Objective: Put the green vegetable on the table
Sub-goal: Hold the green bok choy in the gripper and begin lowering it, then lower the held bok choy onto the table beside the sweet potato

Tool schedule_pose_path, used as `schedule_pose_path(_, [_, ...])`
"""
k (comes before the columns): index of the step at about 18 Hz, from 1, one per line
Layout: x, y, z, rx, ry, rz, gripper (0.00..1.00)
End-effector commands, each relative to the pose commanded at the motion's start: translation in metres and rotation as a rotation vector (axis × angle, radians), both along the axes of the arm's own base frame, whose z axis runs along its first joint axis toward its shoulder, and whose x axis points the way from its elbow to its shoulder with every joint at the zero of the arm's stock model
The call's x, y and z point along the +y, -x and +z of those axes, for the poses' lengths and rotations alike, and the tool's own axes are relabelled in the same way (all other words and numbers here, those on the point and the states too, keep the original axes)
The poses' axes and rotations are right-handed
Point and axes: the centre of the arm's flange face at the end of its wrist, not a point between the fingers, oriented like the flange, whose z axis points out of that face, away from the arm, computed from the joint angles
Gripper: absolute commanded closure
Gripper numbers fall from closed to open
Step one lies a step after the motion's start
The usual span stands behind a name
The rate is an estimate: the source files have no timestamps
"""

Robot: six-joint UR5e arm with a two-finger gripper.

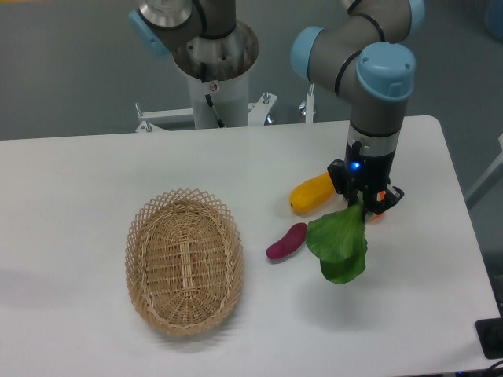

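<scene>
Your arm reaches out from its base column and bends down at the blue-capped elbow, so the wrist stands upright just beside the yellow piece (313, 193). Your gripper (363, 206) points straight down (a blue light glows on its body), its fingers closed on the green vegetable (339, 243).

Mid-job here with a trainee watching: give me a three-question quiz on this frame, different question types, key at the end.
1. True or false: the gripper holds the green vegetable by its stem end.
2. Which piece lies nearest the wicker basket? A) yellow oblong piece B) purple eggplant-like piece C) green vegetable
3. Fill in: the basket holds ____ items.

Key: 1 true. 2 B. 3 no; it sits empty on the white table.
</scene>
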Motion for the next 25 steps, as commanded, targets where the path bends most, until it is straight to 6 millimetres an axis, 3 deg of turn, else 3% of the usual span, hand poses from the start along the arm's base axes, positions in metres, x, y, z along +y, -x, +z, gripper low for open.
schedule_pose_path(11, [-0.001,-0.003,-0.014,-0.016,0.013,0.001,0.66])
schedule_pose_path(15, [0.001,-0.003,-0.028,-0.008,0.01,0.0,0.67])
schedule_pose_path(19, [0.004,-0.001,-0.056,0.028,0.001,-0.004,0.67])
schedule_pose_path(25, [0.013,0.026,-0.102,0.062,0.042,0.006,0.66])
